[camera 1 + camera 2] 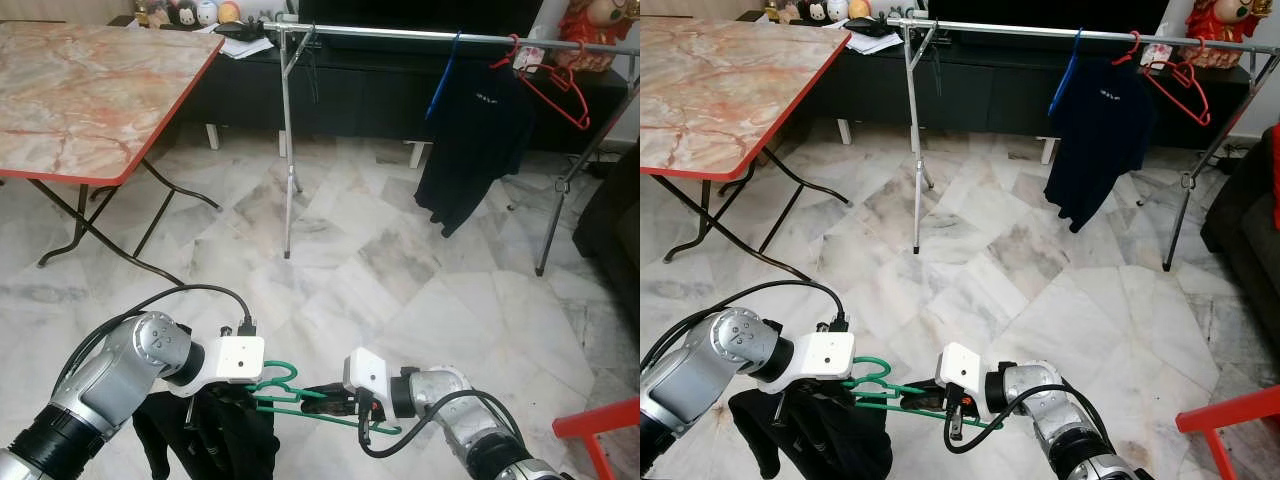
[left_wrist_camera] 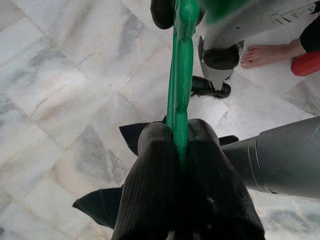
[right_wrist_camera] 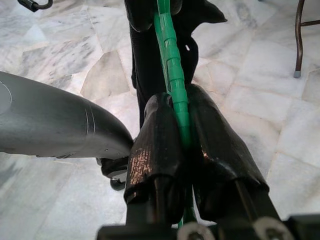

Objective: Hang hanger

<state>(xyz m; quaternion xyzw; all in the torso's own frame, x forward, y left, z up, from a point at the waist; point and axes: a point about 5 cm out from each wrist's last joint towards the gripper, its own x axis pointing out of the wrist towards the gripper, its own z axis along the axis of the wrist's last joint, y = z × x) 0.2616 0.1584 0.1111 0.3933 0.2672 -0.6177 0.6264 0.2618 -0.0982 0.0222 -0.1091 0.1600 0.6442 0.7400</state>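
Nearest, low over the marble floor (image 1: 400,270): a green plastic hanger (image 1: 300,398), ridged along its bar, carrying a limp black garment (image 1: 215,430) and pinched from both ends. Left gripper (image 2: 181,150) clamped tight on the bar, ribbed black fingers pressed against the green; right gripper (image 3: 181,125) likewise squeezed shut on it from the opposite side. Farther out, a steel rack (image 1: 400,36) on thin legs, well apart from the hanger. On its rail, a dark shirt (image 1: 470,140) with small unreadable white lettering, and red wire hangers (image 1: 550,75) beside it. Left of the rack, a red-edged marble-patterned folding table (image 1: 80,90).
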